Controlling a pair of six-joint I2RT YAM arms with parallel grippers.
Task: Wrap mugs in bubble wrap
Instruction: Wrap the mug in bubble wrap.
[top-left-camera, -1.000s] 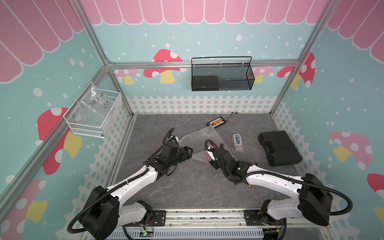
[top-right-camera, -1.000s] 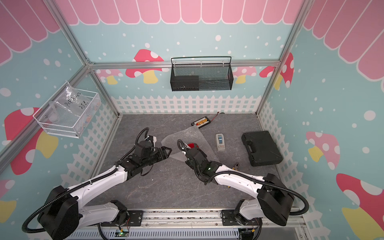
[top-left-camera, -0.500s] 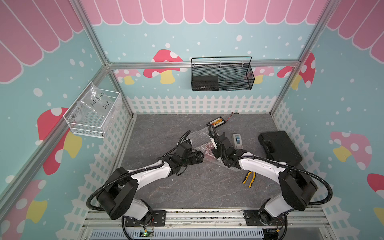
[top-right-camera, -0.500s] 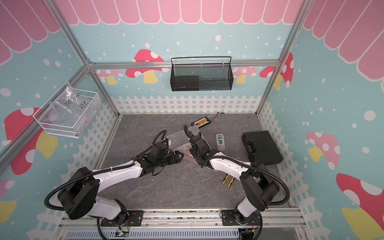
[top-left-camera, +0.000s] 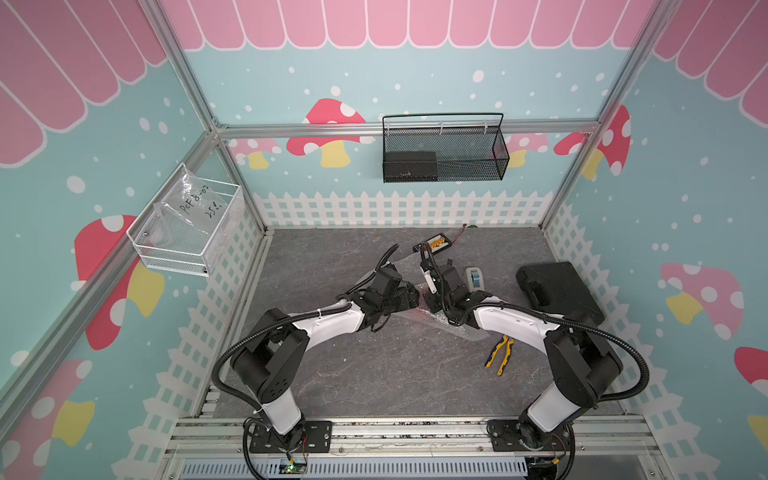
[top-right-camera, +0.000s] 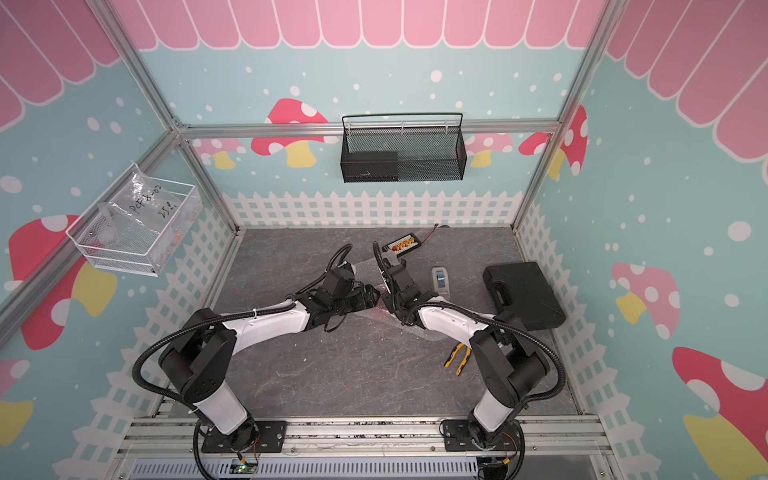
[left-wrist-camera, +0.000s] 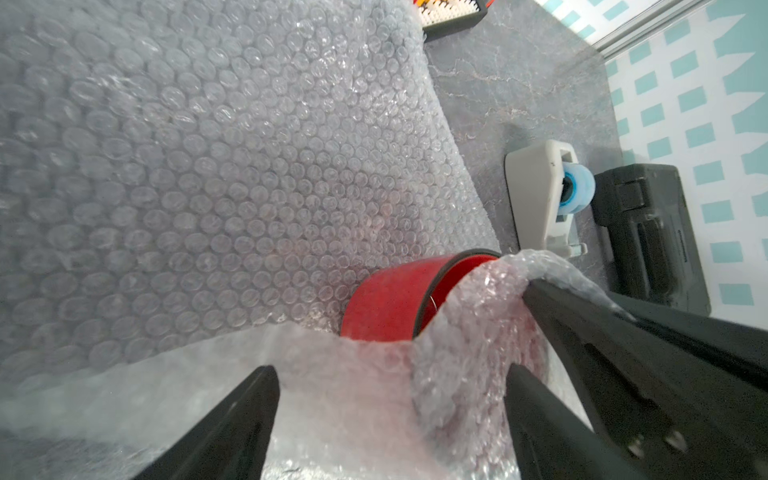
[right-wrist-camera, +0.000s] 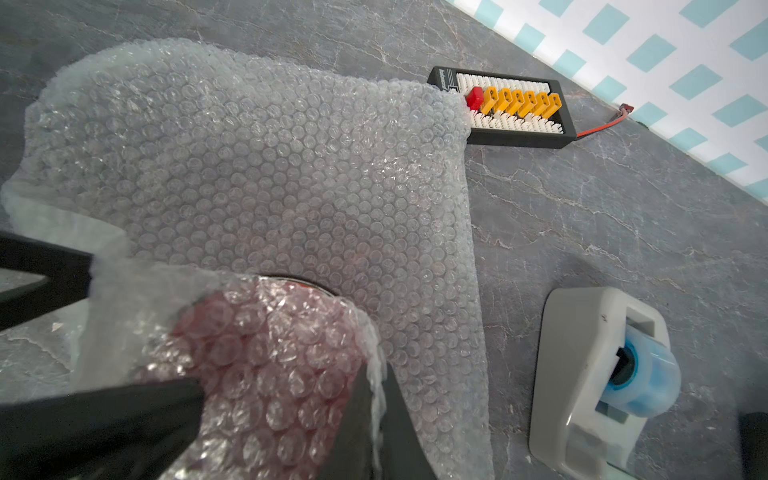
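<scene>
left gripper (left-wrist-camera: 390, 370) spread wide, straddling the part-wrapped mug (left-wrist-camera: 386, 303) mid-table | right gripper (right-wrist-camera: 375, 374) all but closed, pinching a bubble wrap (right-wrist-camera: 257, 174) flap over the mug | beyond, the loose sheet spreads out, far corner touching the connector board (right-wrist-camera: 515, 104)

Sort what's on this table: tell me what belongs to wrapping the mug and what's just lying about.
For the job: red mug, bubble wrap.
Lying about: tape dispenser, connector board, black case, pliers.
</scene>
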